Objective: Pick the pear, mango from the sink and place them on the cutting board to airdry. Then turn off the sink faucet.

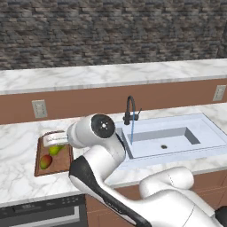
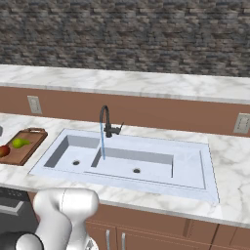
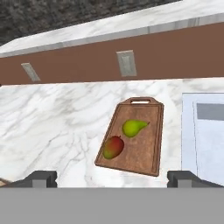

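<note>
Gripper (image 3: 112,178) wide, empty over cutting board (image 3: 148,155); pear (image 3: 133,127), mango (image 3: 113,147) placed; swing toward 3 o'clock, nudge sink faucet (image 2: 105,122) lever off.

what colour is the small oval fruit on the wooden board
Red-orange blending to green-yellow; the small oval mango shows best in the hand view.

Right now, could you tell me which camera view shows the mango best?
The hand view: the mango lies unobstructed on the cutting board. The left base view shows it small beside the arm; the right base view cuts it at the edge.
</note>
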Controlling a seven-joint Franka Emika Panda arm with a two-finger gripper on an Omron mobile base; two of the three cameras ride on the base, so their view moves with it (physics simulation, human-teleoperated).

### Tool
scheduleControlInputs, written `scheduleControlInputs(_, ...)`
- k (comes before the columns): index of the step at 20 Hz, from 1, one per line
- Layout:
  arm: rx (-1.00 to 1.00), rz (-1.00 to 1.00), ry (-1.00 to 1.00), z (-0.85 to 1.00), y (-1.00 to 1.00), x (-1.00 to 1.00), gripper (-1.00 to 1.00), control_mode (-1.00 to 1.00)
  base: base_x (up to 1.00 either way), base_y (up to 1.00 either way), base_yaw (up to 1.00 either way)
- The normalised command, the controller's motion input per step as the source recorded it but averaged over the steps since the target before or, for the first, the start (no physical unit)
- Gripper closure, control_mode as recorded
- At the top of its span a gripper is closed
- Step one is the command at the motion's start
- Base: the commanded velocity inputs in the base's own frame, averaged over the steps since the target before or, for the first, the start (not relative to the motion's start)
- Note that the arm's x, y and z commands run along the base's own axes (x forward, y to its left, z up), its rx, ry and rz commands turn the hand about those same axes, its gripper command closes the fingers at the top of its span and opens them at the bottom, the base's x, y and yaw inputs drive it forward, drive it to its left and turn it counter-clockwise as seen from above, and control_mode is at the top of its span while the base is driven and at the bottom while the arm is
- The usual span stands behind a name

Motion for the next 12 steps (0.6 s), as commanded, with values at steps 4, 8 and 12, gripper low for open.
scheduleControlInputs(4, 0.1, 0.0, 0.0, 0.16, -0.51, -0.61, -1.0, -1.0, 0.0, 0.0, 0.0)
scheduleControlInputs(8, 0.12, 0.0, 0.04, 0.44, -0.57, -0.44, -1.0, -1.0, 0.0, 0.0, 0.0)
scheduleControlInputs(12, 0.11, 0.0, 0.06, 0.54, -0.5, -0.37, -1.0, -1.0, 0.0, 0.0, 0.0)
